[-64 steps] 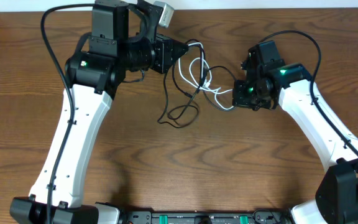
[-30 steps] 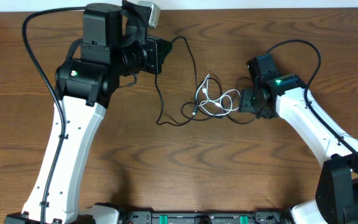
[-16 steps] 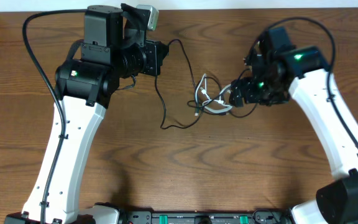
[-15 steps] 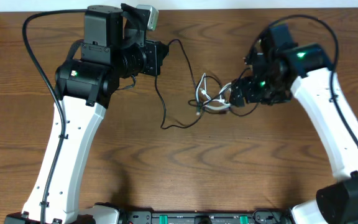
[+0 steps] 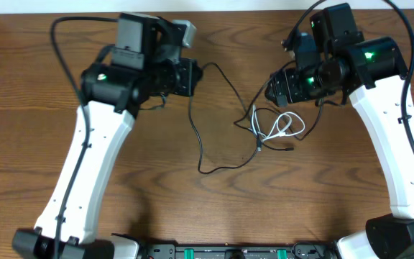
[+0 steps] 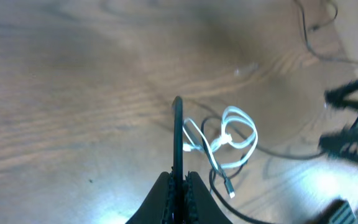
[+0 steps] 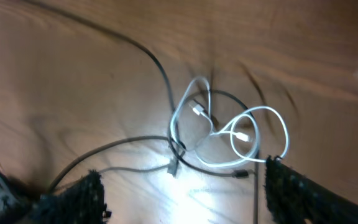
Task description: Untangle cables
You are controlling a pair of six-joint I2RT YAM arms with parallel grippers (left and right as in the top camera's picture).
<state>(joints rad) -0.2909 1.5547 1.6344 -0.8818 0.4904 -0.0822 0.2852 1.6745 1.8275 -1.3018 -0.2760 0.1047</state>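
Brown wood grain fills the overhead view, and above this tabletop (image 5: 264,216) we take the white cable (image 5: 284,128), hanging in small loops, as our landmark. The black cable (image 5: 200,144) runs from the left fingers (image 5: 195,75), which sit well to the upper left of the white cable. It trails down in a long bend and comes back to meet the loops on their left side. The right fingers (image 5: 273,88) are just above the white cable, raised off the wood.

From the left wrist, we see the left fingers (image 6: 163,196) clenched together on a thin strand of the black cable (image 6: 177,124), which stands up between their tips. The white cable (image 6: 238,134) hangs above the wood just to the right of that strand, with a dark strand crossing its loops.

From the right wrist, we see the right fingers (image 7: 73,196) spread wide and released, one at each lower corner, grasping nothing. The white cable (image 7: 244,134) hangs between and beyond them, above the wood. The black cable (image 7: 157,65) comes in from the upper left and crosses through the white loops, so the two are tangled.
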